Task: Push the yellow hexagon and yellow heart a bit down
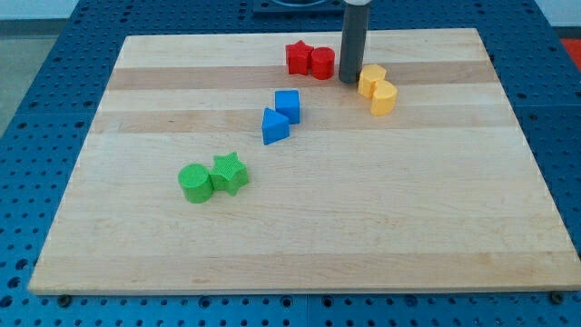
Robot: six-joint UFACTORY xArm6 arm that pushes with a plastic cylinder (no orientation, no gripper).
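Observation:
Two yellow blocks touch each other at the view's upper right: the upper one (370, 79) looks like the hexagon, the lower one (384, 97) like the heart, though the shapes are hard to make out. My tip (349, 81) rests on the board just to the left of the upper yellow block, close to or touching it. The dark rod rises from there out of the view's top.
A red star (298, 57) and a red round block (321, 63) sit left of my tip. A blue cube (288, 104) and blue triangle (274, 126) lie mid-board. A green cylinder (194, 183) and green star (230, 173) sit lower left. The wooden board (408, 227) lies on blue pegboard.

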